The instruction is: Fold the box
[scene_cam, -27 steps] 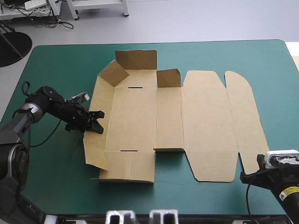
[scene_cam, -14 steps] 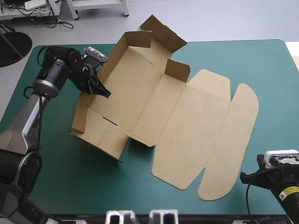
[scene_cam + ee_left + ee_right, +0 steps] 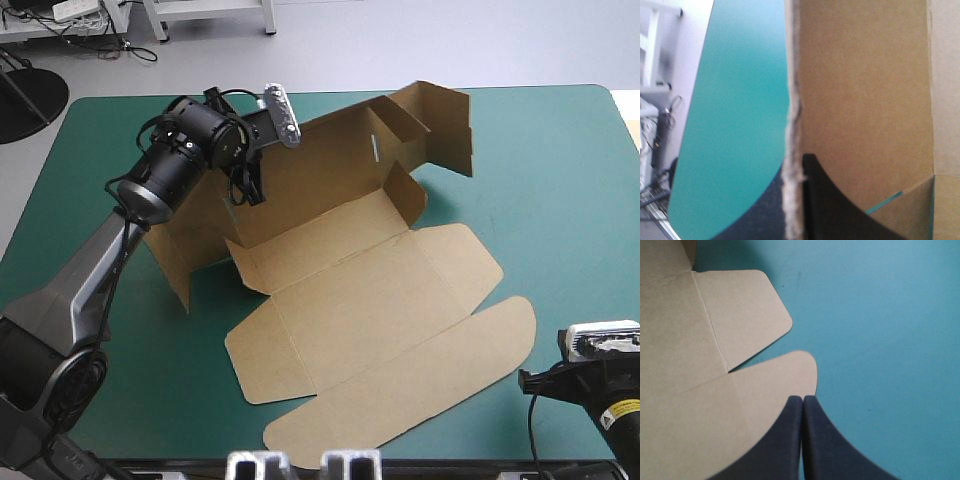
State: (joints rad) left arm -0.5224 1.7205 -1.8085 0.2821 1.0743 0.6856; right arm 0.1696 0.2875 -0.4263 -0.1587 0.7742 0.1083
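teal-green table (image 3: 570, 150), brown box (image 3: 380, 300) lying partly flat on it

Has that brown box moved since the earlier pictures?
Yes. The box has turned: its gripped end rose toward the far edge of the table, its rounded flap swung toward the near edge.

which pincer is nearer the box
Left. The left pincer is shut on the box, clamping the edge of its raised wall at the far left. The right pincer is shut by the table's near right corner, beside the rounded lid flap.
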